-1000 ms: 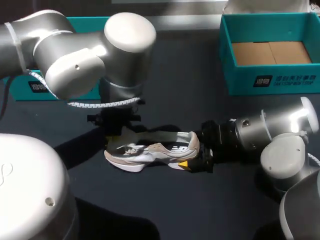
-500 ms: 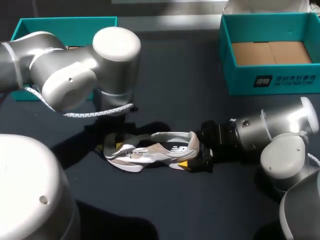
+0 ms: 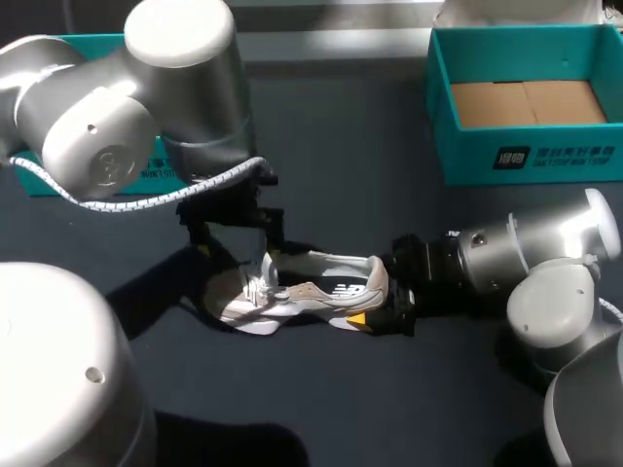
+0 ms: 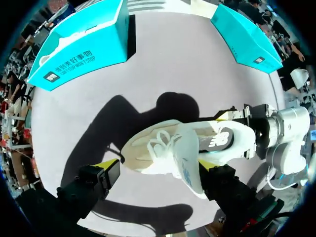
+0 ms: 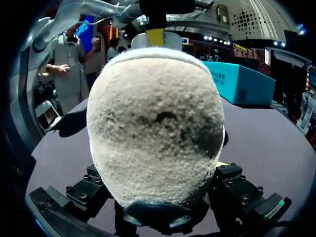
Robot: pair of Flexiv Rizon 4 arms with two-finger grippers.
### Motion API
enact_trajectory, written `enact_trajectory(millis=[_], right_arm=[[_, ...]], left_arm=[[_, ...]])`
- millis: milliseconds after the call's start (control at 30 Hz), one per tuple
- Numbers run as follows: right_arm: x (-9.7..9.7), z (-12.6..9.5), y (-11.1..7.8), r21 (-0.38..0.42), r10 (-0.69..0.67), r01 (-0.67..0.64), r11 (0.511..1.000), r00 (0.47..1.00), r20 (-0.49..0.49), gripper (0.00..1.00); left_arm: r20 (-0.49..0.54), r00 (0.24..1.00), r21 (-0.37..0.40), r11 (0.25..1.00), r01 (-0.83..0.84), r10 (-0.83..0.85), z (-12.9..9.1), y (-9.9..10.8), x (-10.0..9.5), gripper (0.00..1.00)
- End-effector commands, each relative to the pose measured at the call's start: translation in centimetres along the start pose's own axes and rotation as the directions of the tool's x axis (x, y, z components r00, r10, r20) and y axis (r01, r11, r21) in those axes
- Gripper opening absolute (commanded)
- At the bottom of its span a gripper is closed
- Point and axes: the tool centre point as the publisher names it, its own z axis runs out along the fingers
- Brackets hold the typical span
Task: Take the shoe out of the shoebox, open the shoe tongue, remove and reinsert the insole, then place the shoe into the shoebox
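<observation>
Head view: the sneaker (image 3: 311,292) stands upright on the dark table (image 3: 370,146), well apart from the open teal shoebox (image 3: 531,156) at the far right. My right gripper (image 3: 375,292) comes in from the right and is clamped on the heel. My left gripper (image 3: 238,255) hangs over the toe end, fingers pointing down at the lacing.

Left wrist view: the left gripper's yellow tips stand spread wide, one on each side of the forefoot. I see no contact with the upper, so I count this pincer as open and empty. The laces (image 4: 160,143) sit right below it, with the tongue under them. A second teal box (image 4: 84,49) rests farther off.

Right wrist view: the fuzzy suede heel (image 5: 155,128) fills the space between the right fingers, pressed from both sides.

My read on handling: the sneaker is light, with a soft mesh and suede upper that will crumple under a pinch, while the sole and heel counter are stiff. The heel hold looks like the right anchor. For the tongue I would take its top edge, not the laces, which would slide. I can see the insole from here.
</observation>
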Motion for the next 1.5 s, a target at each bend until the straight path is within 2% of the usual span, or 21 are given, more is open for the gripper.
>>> enact_trajectory(millis=[33, 100, 167, 267, 300, 367, 633, 700, 767, 800, 833, 867, 1467, 1500], right_arm=[[-0.1, 0.5, -0.4, 0.004, -0.001, 0.001, 1.000, 1.000, 0.003, 0.00], [-0.1, 0.5, -0.4, 0.004, -0.001, 0.001, 1.000, 1.000, 0.003, 0.00], [-0.1, 0.5, -0.4, 0.004, -0.001, 0.001, 1.000, 1.000, 0.003, 0.00], [-0.1, 0.5, -0.4, 0.004, -0.001, 0.001, 1.000, 1.000, 0.003, 0.00], [-0.1, 0.5, -0.4, 0.004, -0.001, 0.001, 1.000, 1.000, 0.003, 0.00], [-0.1, 0.5, -0.4, 0.004, -0.001, 0.001, 1.000, 1.000, 0.003, 0.00], [-0.1, 0.5, -0.4, 0.004, -0.001, 0.001, 1.000, 1.000, 0.003, 0.00], [-0.1, 0.5, -0.4, 0.004, -0.001, 0.001, 1.000, 1.000, 0.003, 0.00], [-0.1, 0.5, -0.4, 0.004, -0.001, 0.001, 1.000, 1.000, 0.003, 0.00], [-0.1, 0.5, -0.4, 0.004, -0.001, 0.001, 1.000, 1.000, 0.003, 0.00], [-0.1, 0.5, -0.4, 0.004, -0.001, 0.001, 1.000, 1.000, 0.003, 0.00], [-0.1, 0.5, -0.4, 0.004, -0.001, 0.001, 1.000, 1.000, 0.003, 0.00], [-0.1, 0.5, -0.4, 0.004, -0.001, 0.001, 1.000, 1.000, 0.003, 0.00], [-0.1, 0.5, -0.4, 0.004, -0.001, 0.001, 1.000, 1.000, 0.003, 0.00]], left_arm=[[-0.119, 0.842, 0.036, 0.850, -0.526, 0.526, -2.3, -0.3, 0.9, 1.00], [-0.126, 0.742, 0.026, 0.750, -0.661, 0.659, -2.9, -0.6, 2.2, 1.00], [-0.119, 0.611, 0.012, 0.617, -0.787, 0.782, -3.0, -1.2, 3.2, 1.00], [-0.096, 0.422, -0.063, 0.418, -0.906, 0.901, -2.9, -2.0, 5.0, 1.00], [-0.091, 0.358, -0.066, 0.353, -0.933, 0.929, -2.9, -2.1, 5.5, 1.00], [-0.094, 0.239, -0.076, 0.233, -0.970, 0.966, -3.0, -2.4, 6.5, 1.00], [-0.021, -0.106, -0.094, -0.107, -0.990, 0.994, -3.2, -1.7, 9.8, 1.00], [-0.018, -0.169, -0.087, -0.170, -0.982, 0.985, -3.2, -1.6, 10.2, 0.70], [-0.016, -0.217, -0.078, -0.217, -0.973, 0.976, -3.2, -1.5, 10.5, 0.20], [-0.020, -0.243, -0.071, -0.244, -0.967, 0.970, -3.3, -1.4, 10.5, 0.00], [-0.021, -0.273, -0.053, -0.273, -0.960, 0.962, -3.3, -1.3, 10.5, 0.00], [-0.023, -0.271, -0.036, -0.272, -0.962, 0.962, -3.4, -1.2, 10.4, 0.00], [-0.028, -0.260, -0.038, -0.261, -0.964, 0.965, -3.5, -1.2, 10.4, 0.00], [-0.042, -0.299, -0.021, -0.300, -0.954, 0.953, -2.9, -1.1, 10.6, 0.00]])
